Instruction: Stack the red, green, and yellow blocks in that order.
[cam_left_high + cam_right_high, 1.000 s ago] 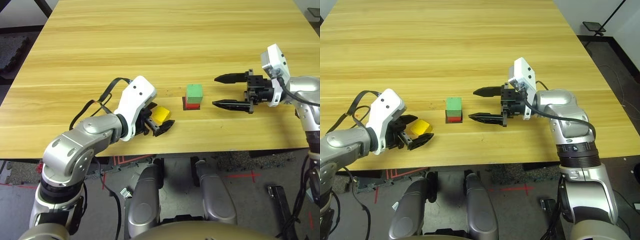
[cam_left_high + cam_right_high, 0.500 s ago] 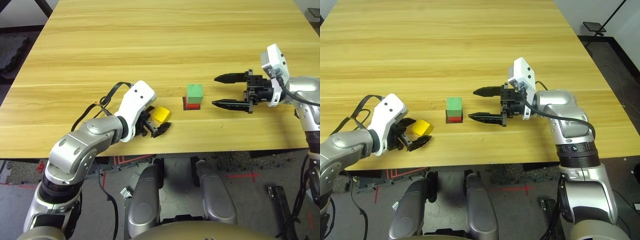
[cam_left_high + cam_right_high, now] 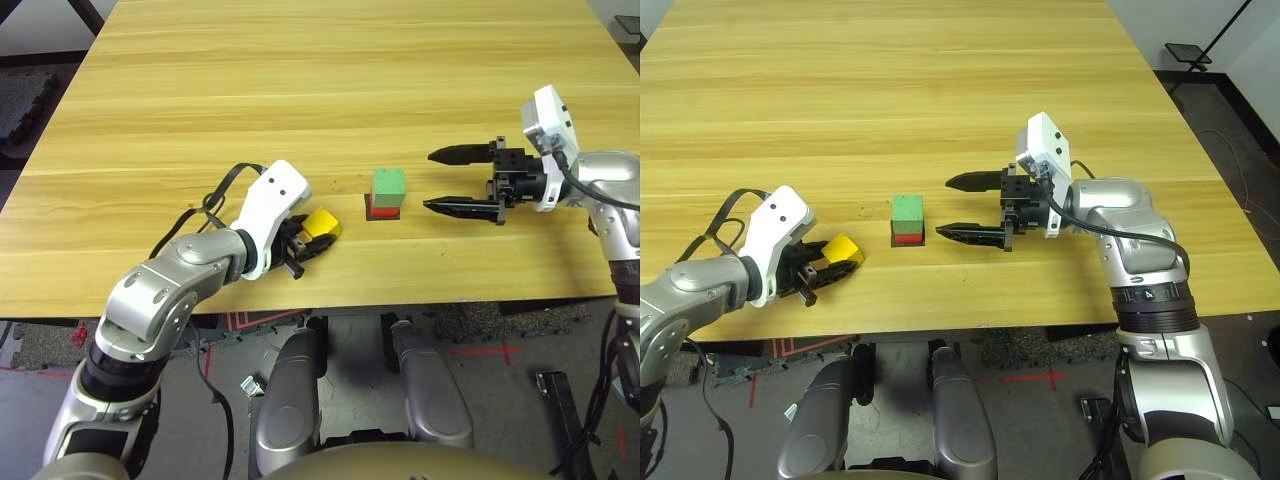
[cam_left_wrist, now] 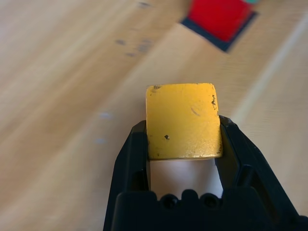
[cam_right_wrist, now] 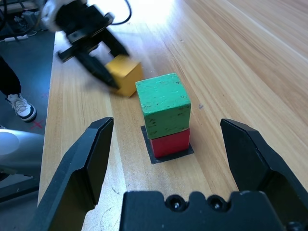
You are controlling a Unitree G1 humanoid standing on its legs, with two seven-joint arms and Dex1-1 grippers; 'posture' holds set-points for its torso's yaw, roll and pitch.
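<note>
You were at the last step: the yellow block had to go on top. The green block already sat on the red block, and the red block sat on a small black square on the table. So two blocks of the three were stacked.

Your left gripper had its two black fingers pressed on the yellow block, one on each side. The block sat out at the fingertips, with a little empty room behind it, deeper between the fingers. It looked low, at or very near the table, so I think you had only just grabbed it. I could not tell if it was off the wood.

Your right gripper had its fingers spread wide and held nothing. The little stack stood just past its fingertips, out in front of the gap between them, not touching either finger.

Next, I think you needed to lift the yellow block higher than the green one and carry it across to the stack. You needed to set it down flat and square on the green top, then let go gently. A bump could knock the green block off. The right fingers were close to the stack, so you had to watch them too.
</note>
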